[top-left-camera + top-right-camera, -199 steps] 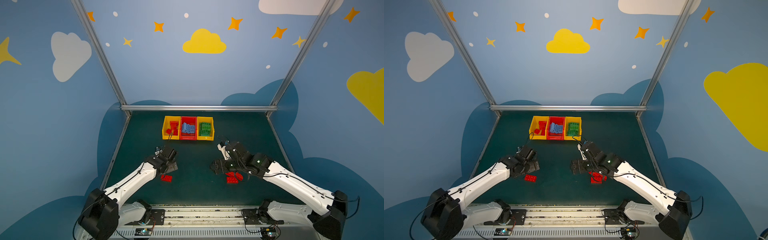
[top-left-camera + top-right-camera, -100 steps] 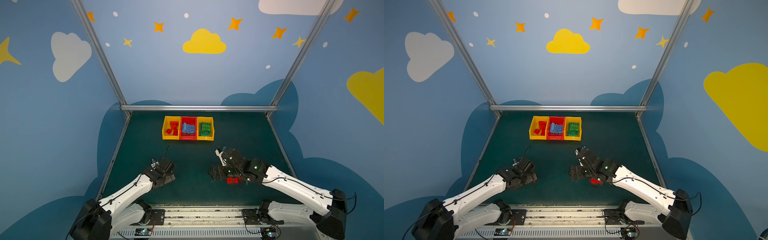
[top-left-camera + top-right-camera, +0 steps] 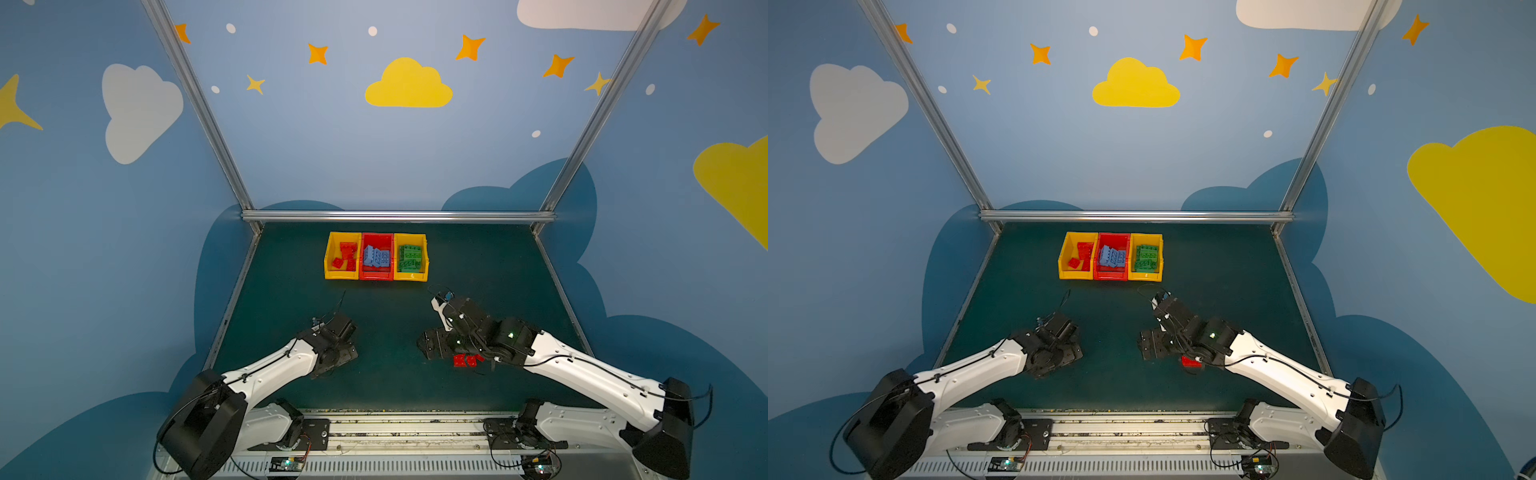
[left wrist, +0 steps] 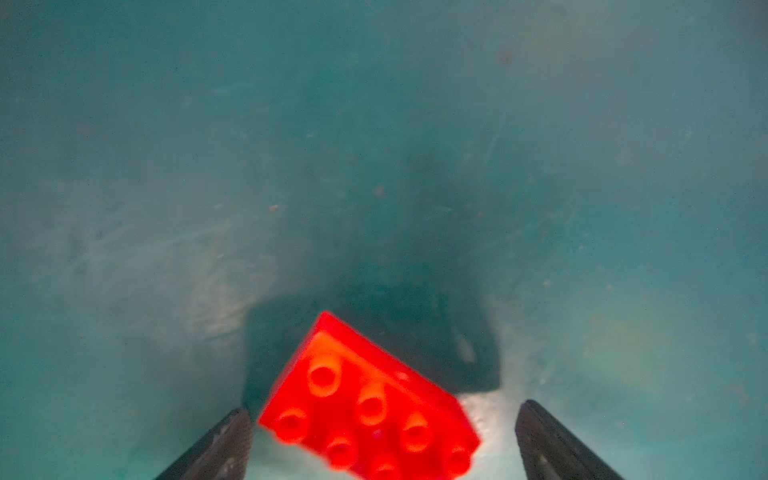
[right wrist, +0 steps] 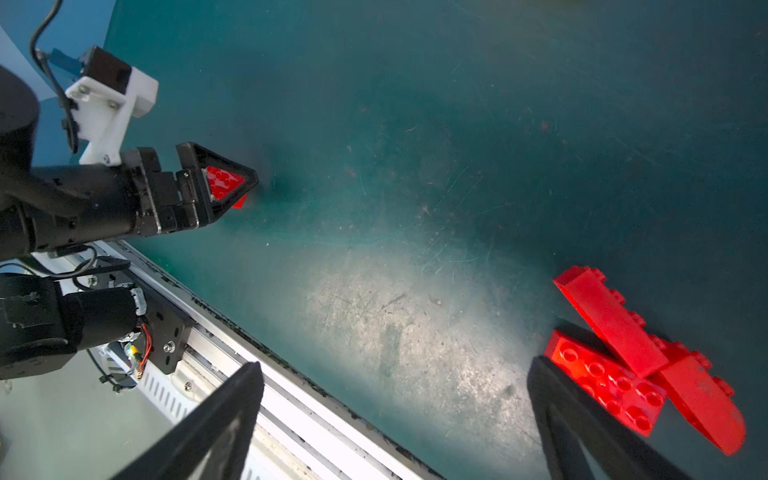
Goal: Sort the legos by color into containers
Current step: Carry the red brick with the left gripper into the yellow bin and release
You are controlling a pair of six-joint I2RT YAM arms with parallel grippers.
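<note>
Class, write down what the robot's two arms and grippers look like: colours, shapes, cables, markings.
The left arm and right arm have white shells between black joints, with thin black cables running along them. Each wrist carries a white bracket holding a small black camera. The left gripper and right gripper are black, with hollow triangular fingers. A green light glows on the right arm.

Bright, even top views; wrist views mixed.
Left wrist view is hazy and soft, the brick (image 4: 365, 407) blurred with a dark shadow beyond it; right wrist view is sharp, pale glare on the worktop (image 5: 415, 332).
</note>
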